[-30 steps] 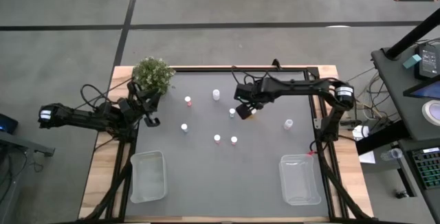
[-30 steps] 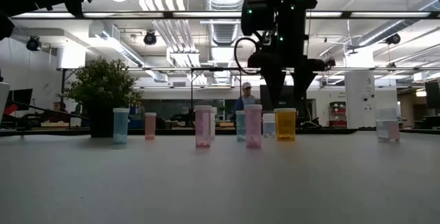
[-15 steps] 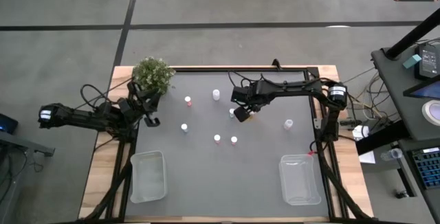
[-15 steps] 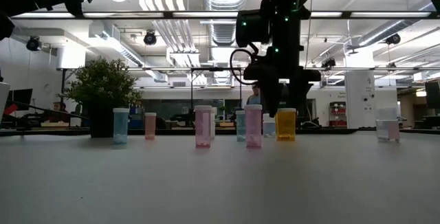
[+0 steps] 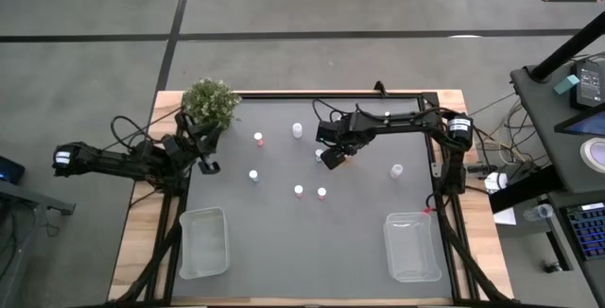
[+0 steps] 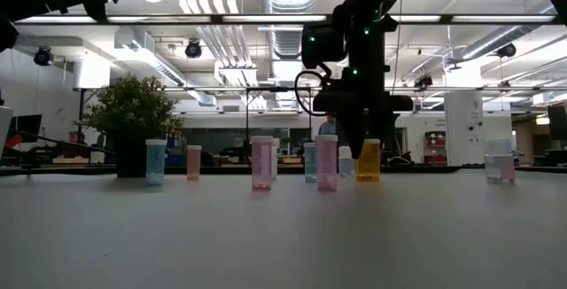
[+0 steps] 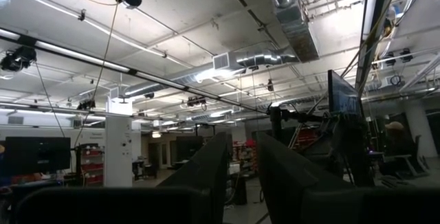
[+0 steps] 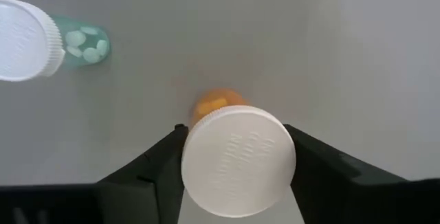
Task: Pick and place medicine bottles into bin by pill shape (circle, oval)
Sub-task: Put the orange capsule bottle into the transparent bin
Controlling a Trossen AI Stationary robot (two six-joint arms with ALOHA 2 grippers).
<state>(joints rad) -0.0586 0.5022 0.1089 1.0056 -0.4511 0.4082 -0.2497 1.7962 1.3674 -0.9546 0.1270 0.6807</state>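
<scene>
Right gripper (image 8: pixel 237 157) had crept toward the table's left and dropped since the earlier frames, ending with its two dark fingers straddling the orange medicine bottle with a white screw cap (image 8: pixel 238 159). Nothing else on the table had shifted; left arm had not moved.

Claw state: in the right wrist view the fingers sat on either side of the white cap, touching or nearly so, one per side. Jaws were narrowing, but I couldn't tell whether they had actually clamped yet. Bottle was not lifted; in the low view the orange bottle (image 6: pixel 368 160) stood on the table behind the pink bottles, with the gripper (image 6: pixel 354 147) down over it.

Key relation: bottle stood upright, long axis vertical, directly under the claw and centred between the fingers, so closing and lifting straight up looked like the next call. A teal-pill bottle with a white cap (image 8: pixel 41 40) stood nearby, clear of the fingers.

Right arm was plainly the nearer one. Left gripper (image 5: pixel 206 164) was parked at the table's left edge beside the green potted plant (image 5: pixel 210 103), nearly closed on nothing, well apart from the bottles. The clear plastic bin on the right (image 5: pixel 412 247) was nearer than the one on the left (image 5: pixel 203 242).
</scene>
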